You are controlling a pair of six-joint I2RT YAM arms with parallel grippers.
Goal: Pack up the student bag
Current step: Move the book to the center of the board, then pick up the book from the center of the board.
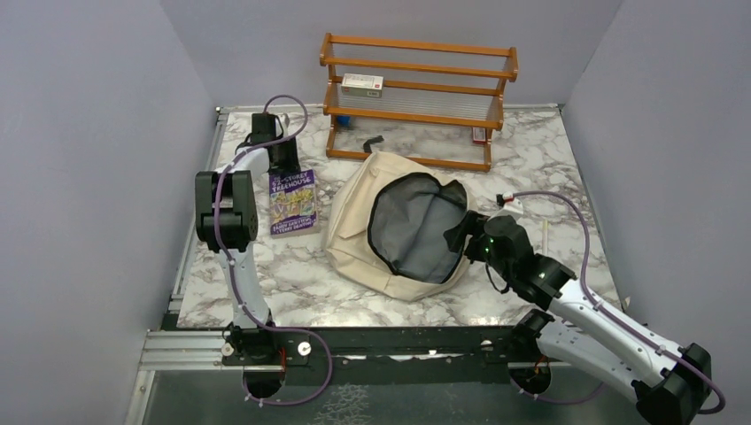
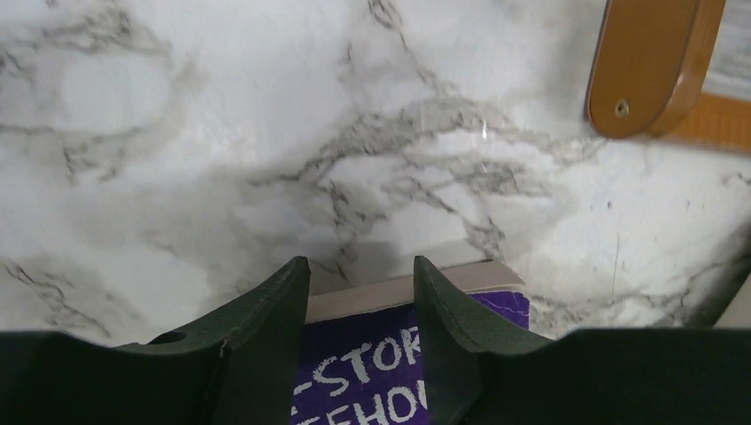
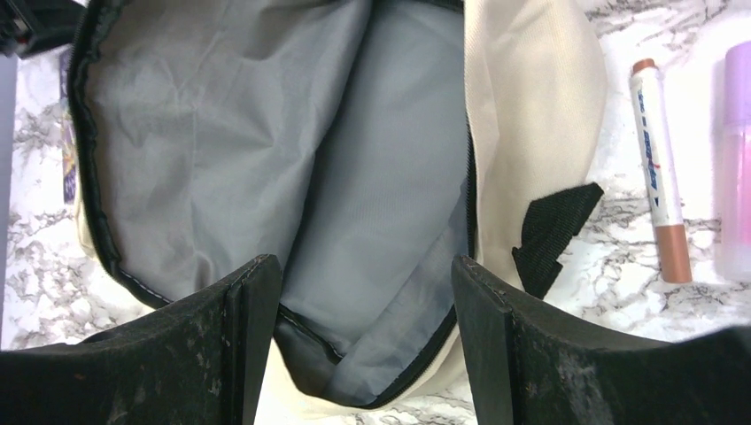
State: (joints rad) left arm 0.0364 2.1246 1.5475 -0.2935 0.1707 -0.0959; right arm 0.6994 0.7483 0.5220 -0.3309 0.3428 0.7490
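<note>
**Canvas backpack lies open mid-bench**

Cream canvas backpack [image 1: 398,226] slumps in a soft, rounded heap at the middle of the white, grey-veined marble bench [image 1: 549,150]. Its black-zippered mouth gapes on crumpled grey lining. The right gripper [image 3: 365,266] hangs at the mouth's right rim, fingers spread wide. The zipper edge runs between them, and whether they touch it cannot be told. Near that side lie a slim white marker [image 3: 660,168] with copper-brown ends and a lilac tube [image 3: 735,159] cut off by the frame.

Left of the backpack a glossy purple paperback [image 1: 293,202] lies flat. The left gripper [image 2: 359,270] sits over its far edge, matte black fingers parted by a moderate gap with nothing clamped. They hide part of the title. Behind stands a varnished wooden rack [image 1: 416,97] carrying a small box [image 1: 362,84] whose print is too small to read.
</note>
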